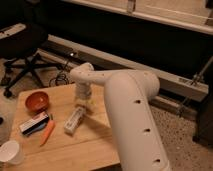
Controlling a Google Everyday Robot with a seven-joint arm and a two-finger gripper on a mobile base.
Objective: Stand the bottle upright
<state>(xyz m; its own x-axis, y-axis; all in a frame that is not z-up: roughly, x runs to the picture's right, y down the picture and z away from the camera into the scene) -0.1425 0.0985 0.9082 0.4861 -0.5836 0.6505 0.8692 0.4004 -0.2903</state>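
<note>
The bottle (74, 120) is a slim whitish translucent plastic bottle lying on its side near the middle of the wooden table (95, 145), its long axis running from front left to back right. My gripper (83, 103) hangs from the white arm (130, 110) just above and behind the bottle's far end.
A red-orange bowl (36, 101) sits at the table's back left. A flat dark-and-white box (34, 123) and an orange carrot (47, 132) lie left of the bottle. A white paper cup (10, 151) stands at the front left corner. An office chair (22, 47) stands behind.
</note>
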